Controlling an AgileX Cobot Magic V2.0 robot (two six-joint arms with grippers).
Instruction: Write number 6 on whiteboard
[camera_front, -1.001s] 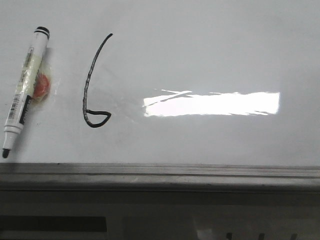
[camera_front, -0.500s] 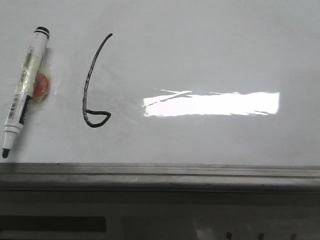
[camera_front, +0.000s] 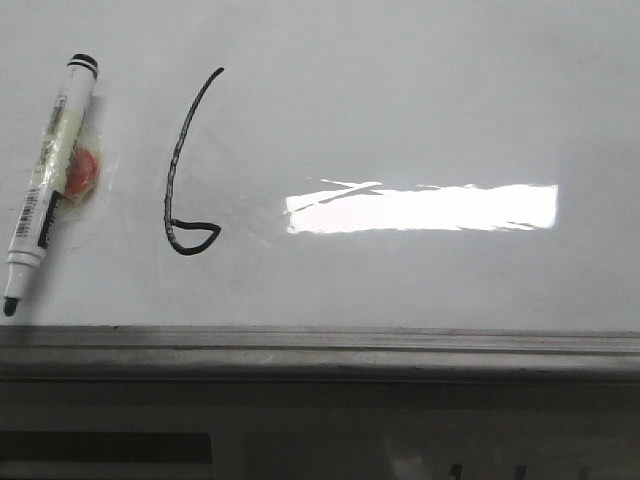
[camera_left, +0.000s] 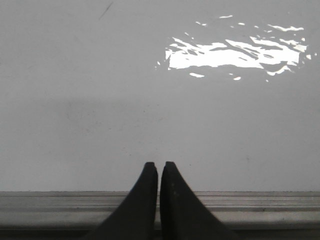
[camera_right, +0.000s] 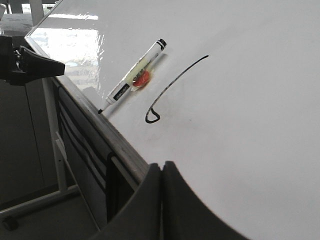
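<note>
The 6 (camera_front: 190, 165) sits on the whiteboard (camera_front: 420, 100) beside the marker (camera_front: 48, 180) – both my grippers (camera_left: 158, 167) (camera_right: 161, 167) are closed and empty, so I'd just stay clear and avoid smudging it.

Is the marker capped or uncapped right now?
Uncapped: the marker lies flat on the whiteboard, bare black tip exposed, left of the number 6.

Close front view, whiteboard (camera_front: 420, 120) perhaps shared.
</note>
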